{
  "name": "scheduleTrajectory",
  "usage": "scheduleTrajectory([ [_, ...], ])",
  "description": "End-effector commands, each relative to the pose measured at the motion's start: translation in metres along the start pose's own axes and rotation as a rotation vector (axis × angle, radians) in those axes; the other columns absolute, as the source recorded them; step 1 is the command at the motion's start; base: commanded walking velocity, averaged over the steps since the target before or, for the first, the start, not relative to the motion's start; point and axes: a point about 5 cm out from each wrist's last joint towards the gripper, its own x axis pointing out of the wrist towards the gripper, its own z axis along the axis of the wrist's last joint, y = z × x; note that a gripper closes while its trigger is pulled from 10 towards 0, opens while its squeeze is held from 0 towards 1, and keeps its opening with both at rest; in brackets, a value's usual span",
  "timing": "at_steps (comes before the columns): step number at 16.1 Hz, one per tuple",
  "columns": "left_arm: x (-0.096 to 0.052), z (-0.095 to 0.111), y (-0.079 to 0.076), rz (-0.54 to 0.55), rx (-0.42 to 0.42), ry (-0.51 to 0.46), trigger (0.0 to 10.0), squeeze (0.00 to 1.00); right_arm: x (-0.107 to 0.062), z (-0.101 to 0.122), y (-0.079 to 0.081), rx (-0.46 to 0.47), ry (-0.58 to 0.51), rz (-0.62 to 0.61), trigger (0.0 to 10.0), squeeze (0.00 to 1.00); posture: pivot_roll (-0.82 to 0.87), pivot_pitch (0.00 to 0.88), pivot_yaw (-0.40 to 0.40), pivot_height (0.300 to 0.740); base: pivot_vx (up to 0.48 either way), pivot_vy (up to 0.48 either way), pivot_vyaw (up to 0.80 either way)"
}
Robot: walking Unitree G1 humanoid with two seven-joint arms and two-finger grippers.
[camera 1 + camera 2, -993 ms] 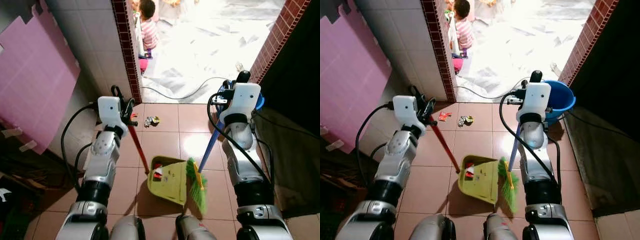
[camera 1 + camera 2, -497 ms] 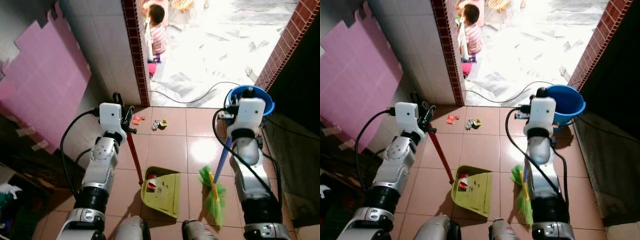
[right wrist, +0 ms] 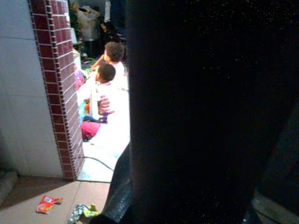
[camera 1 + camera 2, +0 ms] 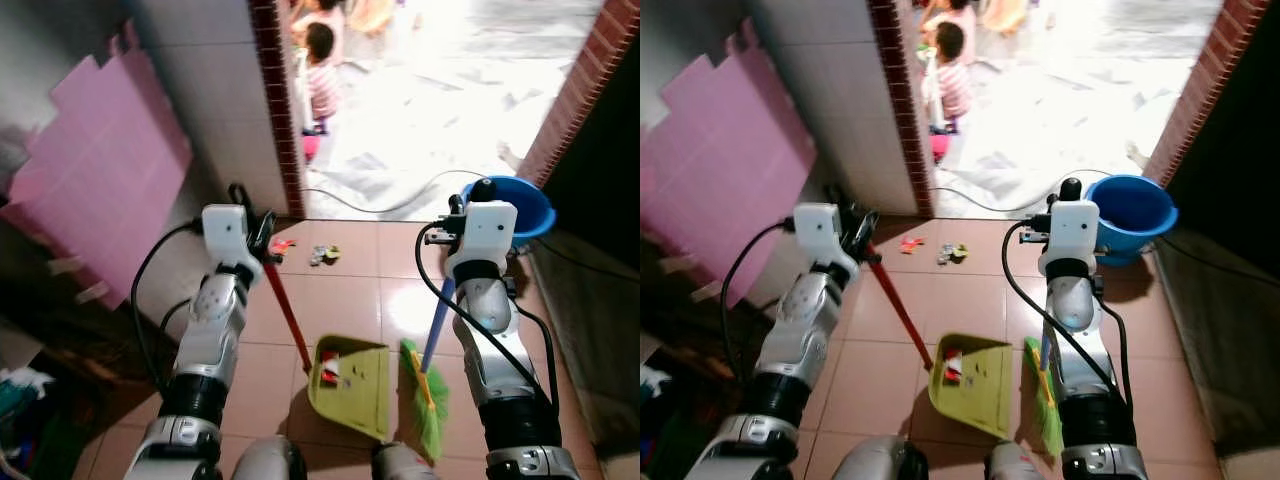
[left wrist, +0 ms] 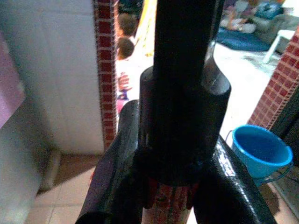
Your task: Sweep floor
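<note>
Left gripper [image 4: 258, 232] clamped around the red handle [image 4: 285, 310] of a yellow-green plastic dustpan [image 4: 354, 384], black fingers [image 5: 112, 186] pressed tight on either side of the shaft in the left wrist view. Small print on the red shaft between the fingers, too blurred to read. Dustpan held just above glossy terracotta floor tiles [image 4: 350, 290], a scrap of red and white litter inside its scoop.

Right gripper [image 4: 452, 212] at the top of a blue broom handle [image 4: 436, 325]; grip hidden behind the white wrist housing and by darkness in the right wrist view, so cannot tell how far apart the fingers stand. Broom head [image 4: 427, 400] of green bristles with a yellow band, held just above the tiles beside the dustpan's right edge.

Crumpled wrappers [image 4: 324, 255] and a red scrap [image 4: 281, 244] on the tiles near the doorway threshold, well apart from the dustpan. Round blue plastic bucket [image 4: 527, 205] by the red brick doorpost. White tiled wall edged with red brick [image 4: 285, 110], pink sheet [image 4: 100, 190] leaning on the wall. Two people [image 3: 106, 79] sitting beyond the doorway on a bright floor. Black cable [image 4: 400, 205] along the threshold.
</note>
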Motion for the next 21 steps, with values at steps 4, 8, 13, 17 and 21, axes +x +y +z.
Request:
scheduleTrajectory([
  [4,0.004,0.02,0.015,0.047,0.007,-0.081,10.0,0.0,0.005,0.002,0.001,-0.009,-0.013,0.012,10.0,0.0,-0.12,0.0,0.078,0.74,0.0,0.06,-0.8],
  [8,0.007,0.024,0.011,0.04,-0.012,-0.091,10.0,0.0,0.006,0.005,0.001,-0.014,-0.024,0.015,10.0,0.0,-0.12,0.0,0.076,0.74,0.0,0.12,-0.8],
  [13,0.009,0.028,0.008,0.025,-0.025,-0.103,10.0,0.0,0.005,0.003,-0.004,-0.017,-0.019,-0.004,10.0,0.0,-0.13,0.0,0.088,0.74,0.0,0.241,-0.8],
  [17,0.01,0.026,0.008,0.024,-0.028,-0.093,10.0,0.0,0.005,0.002,-0.002,-0.018,-0.017,-0.001,10.0,0.0,-0.13,0.0,0.088,0.74,0.0,0.243,-0.8],
  [21,0.009,0.024,0.005,0.027,-0.031,-0.087,10.0,0.0,0.005,0.002,-0.003,-0.014,-0.021,0.014,10.0,0.0,-0.12,0.0,0.052,0.74,0.0,0.122,-0.55],
])
